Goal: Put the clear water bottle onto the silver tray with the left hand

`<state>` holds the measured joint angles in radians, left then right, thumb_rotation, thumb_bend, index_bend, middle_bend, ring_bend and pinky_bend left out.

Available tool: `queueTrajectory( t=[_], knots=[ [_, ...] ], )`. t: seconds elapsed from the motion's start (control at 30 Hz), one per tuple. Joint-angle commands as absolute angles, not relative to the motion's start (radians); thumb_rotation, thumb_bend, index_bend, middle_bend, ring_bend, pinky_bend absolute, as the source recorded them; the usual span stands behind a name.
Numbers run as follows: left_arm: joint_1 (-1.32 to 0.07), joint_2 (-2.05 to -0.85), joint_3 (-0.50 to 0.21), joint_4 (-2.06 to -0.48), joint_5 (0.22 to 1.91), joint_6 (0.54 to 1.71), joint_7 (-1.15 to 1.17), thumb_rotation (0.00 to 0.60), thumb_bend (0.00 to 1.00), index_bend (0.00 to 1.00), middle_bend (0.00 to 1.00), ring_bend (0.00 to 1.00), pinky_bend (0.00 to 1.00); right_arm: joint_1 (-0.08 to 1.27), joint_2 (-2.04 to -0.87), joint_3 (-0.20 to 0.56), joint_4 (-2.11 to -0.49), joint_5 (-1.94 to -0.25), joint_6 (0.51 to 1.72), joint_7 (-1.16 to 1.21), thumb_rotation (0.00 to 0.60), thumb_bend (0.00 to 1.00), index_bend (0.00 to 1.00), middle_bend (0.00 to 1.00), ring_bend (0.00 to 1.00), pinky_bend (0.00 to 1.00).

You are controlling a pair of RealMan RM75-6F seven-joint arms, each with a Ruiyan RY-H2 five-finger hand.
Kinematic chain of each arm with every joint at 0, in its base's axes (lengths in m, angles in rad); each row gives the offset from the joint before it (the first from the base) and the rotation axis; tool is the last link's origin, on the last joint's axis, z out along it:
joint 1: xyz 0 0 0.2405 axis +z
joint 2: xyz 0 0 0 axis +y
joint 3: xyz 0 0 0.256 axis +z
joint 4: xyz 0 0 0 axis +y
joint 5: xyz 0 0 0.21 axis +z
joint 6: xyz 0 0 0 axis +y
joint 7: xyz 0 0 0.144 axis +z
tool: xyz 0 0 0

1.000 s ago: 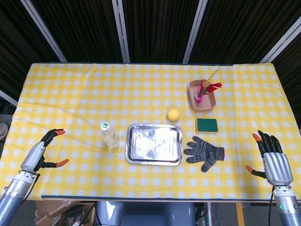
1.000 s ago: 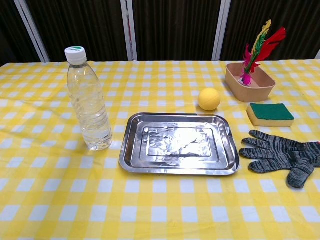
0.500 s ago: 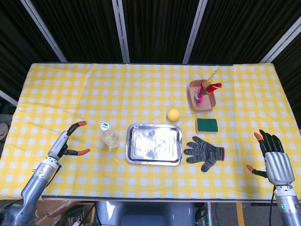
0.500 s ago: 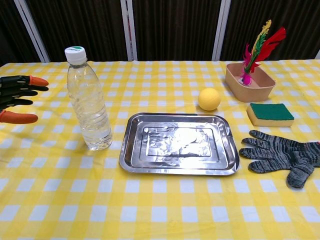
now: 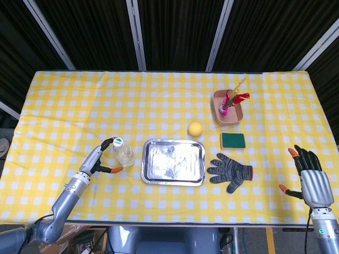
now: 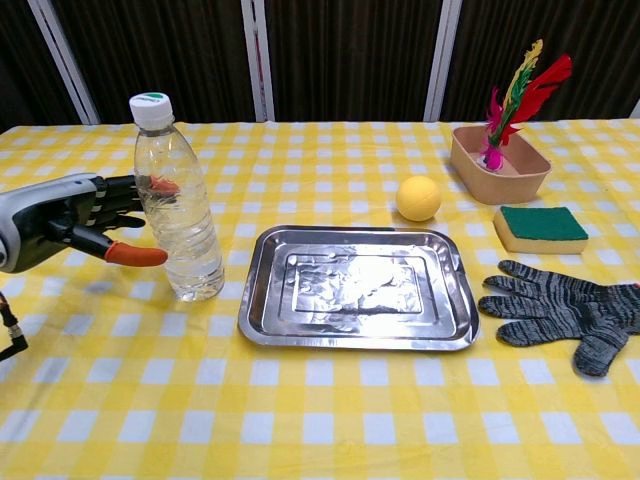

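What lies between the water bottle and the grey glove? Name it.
The silver tray lies between the bottle and the glove, plain in the chest view.

The bottle (image 6: 178, 205) is stood upright on the desk (image 6: 320, 420), just left of the tray (image 6: 355, 290). Behind the tray a ball (image 6: 418, 198) is placed, with a glove (image 6: 560, 310) to its right. A sponge (image 6: 540, 228) is set behind the glove, before a box (image 6: 498, 165).

Glossy metal tray (image 6: 455, 300); clear plastic bottle (image 6: 180, 215); knitted glove (image 6: 560, 312); checked tablecloth (image 6: 320, 400).
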<state>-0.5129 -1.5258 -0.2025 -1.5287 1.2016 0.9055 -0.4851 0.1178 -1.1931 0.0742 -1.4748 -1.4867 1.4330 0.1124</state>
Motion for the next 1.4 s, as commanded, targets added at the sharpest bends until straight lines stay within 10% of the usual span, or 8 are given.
queueTrajectory(
  t=[0.03, 0.53, 1.4],
  knots=[
    [-0.538, -1.58, -0.23, -1.519, 1.171, 0.905, -0.469, 0.6, 0.2, 0.15, 0.08, 0.0, 0.0, 0.118, -1.193, 0.073, -1.476, -1.489, 1.433, 0.113, 0.6, 0.05, 0.06, 0.0, 0.0, 0.0],
    [-0.535, -1.665, -0.256, -1.493, 1.146, 0.959, -0.455, 0.6, 0.49, 0.45, 0.46, 0.01, 0.0, 0.117, -1.185, 0.072, -1.478, -1.491, 1.435, 0.129, 0.6, 0.05, 0.06, 0.0, 0.0, 0.0],
    [-0.661, -1.488, -0.492, -2.195, 0.907, 1.084, -0.127, 0.6, 0.47, 0.46, 0.46, 0.01, 0.0, 0.124, -1.193, 0.068, -1.475, -1.486, 1.415, 0.117, 0.6, 0.05, 0.06, 0.0, 0.0, 0.0]
  ],
)
